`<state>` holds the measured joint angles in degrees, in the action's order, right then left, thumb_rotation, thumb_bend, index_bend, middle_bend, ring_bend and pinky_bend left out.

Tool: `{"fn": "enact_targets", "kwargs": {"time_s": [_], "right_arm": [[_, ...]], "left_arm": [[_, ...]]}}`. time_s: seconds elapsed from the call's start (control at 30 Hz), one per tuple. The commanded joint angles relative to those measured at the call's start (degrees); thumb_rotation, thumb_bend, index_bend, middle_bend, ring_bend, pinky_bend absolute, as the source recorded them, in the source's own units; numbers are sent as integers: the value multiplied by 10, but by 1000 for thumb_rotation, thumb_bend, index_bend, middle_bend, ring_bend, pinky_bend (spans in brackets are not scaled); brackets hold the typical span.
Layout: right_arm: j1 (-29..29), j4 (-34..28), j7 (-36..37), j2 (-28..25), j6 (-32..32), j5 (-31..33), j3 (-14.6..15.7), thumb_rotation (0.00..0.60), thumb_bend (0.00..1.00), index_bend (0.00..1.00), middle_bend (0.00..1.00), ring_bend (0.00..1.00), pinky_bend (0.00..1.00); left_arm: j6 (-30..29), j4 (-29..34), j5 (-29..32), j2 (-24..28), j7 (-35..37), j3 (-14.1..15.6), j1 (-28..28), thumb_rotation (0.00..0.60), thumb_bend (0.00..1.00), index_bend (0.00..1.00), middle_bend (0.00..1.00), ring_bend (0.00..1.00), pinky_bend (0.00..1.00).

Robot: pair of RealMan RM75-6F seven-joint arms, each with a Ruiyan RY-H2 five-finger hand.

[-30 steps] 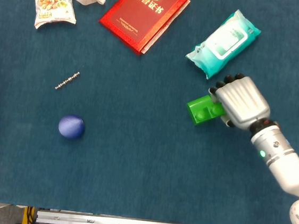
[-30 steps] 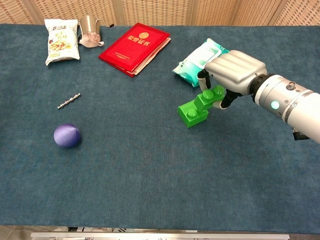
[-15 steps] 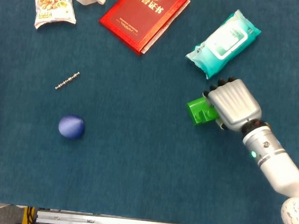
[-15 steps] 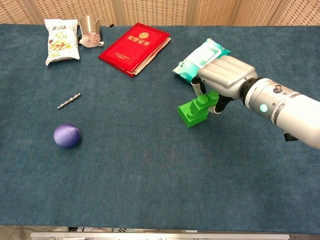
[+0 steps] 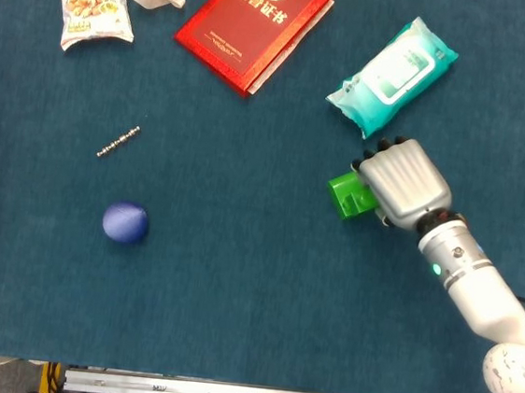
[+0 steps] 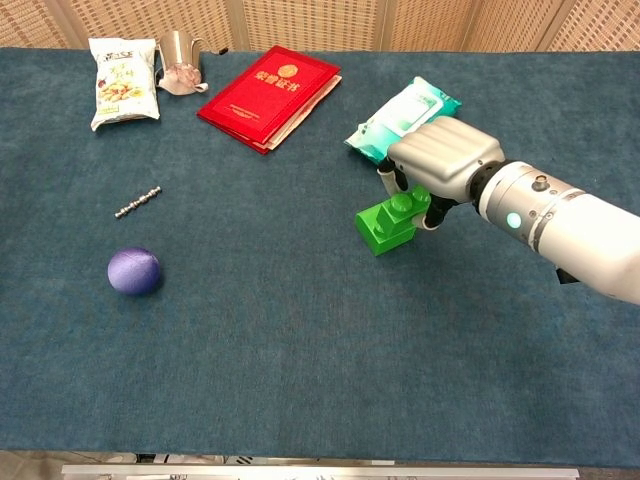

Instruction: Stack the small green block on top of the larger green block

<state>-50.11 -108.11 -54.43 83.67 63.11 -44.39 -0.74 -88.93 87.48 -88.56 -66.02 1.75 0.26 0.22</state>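
Note:
The larger green block [image 6: 379, 228] [image 5: 345, 196] lies on the blue cloth right of centre. The small green block [image 6: 408, 204] sits on its right part, still gripped by my right hand [image 6: 440, 160] [image 5: 403, 181], whose fingers curl down around it. In the head view the hand covers the small block and the right half of the larger one. My left hand is not seen in either view.
A wet-wipe pack [image 6: 400, 118] lies just behind the hand. A red booklet [image 6: 268, 95], a snack bag [image 6: 124, 78] and a metal cup [image 6: 180, 55] stand at the back left. A small chain [image 6: 137, 202] and a purple ball [image 6: 134, 270] lie at the left.
My right hand moved left and down with the small block, bringing it from tilted above the larger block's right end to resting on it.

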Motion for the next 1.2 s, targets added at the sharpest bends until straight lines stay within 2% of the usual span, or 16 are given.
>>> {"fn": "enact_targets", "kwargs": {"time_s": [0.03, 1.2], "right_arm": [[-2, 2, -1, 3, 0, 2, 1, 600, 245, 585, 470, 314, 349], [-41, 13, -56, 26, 9, 39, 18, 600, 245, 585, 473, 314, 349]], "left_arm": [[0, -1, 0, -1, 1, 0, 0, 600, 218, 50, 124, 112, 115], [-2, -12, 4, -6, 10, 0, 4, 600, 219, 50, 124, 112, 115]]}}
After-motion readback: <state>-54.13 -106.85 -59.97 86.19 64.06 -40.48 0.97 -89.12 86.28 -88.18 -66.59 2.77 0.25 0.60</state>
